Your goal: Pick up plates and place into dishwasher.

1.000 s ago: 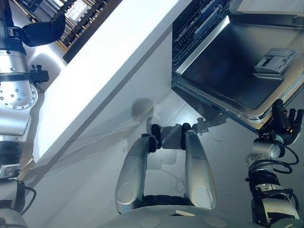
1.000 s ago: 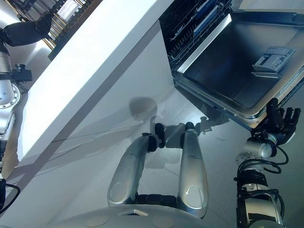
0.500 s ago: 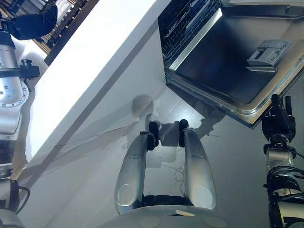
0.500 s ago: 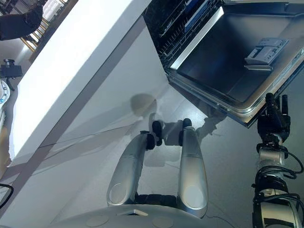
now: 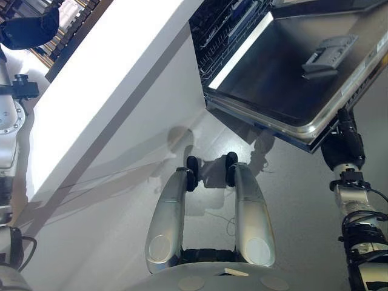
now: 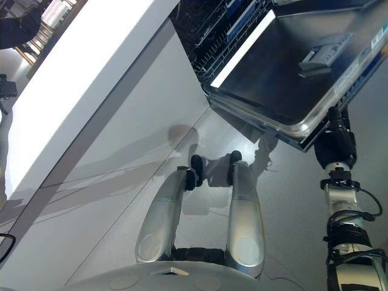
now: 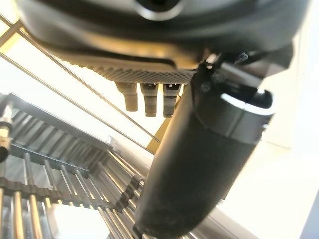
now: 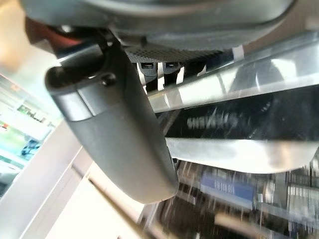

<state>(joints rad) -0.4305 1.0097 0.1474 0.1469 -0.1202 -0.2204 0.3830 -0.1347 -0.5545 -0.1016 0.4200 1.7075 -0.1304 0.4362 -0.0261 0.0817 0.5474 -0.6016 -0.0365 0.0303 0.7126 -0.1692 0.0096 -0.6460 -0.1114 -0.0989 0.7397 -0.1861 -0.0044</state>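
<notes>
1. Dishwasher: far right in the eye views, door folded down; right hand beneath the door's near edge, fingers apart.
2. Left wrist view: left hand above a dark rack, fingers relaxed, apart.
3. Right wrist view: thumb against the door's metal edge.

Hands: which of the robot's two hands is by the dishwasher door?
The right hand: it is at the outer edge of the open dishwasher door. The left hand is up over the white counter, far from it.
</notes>
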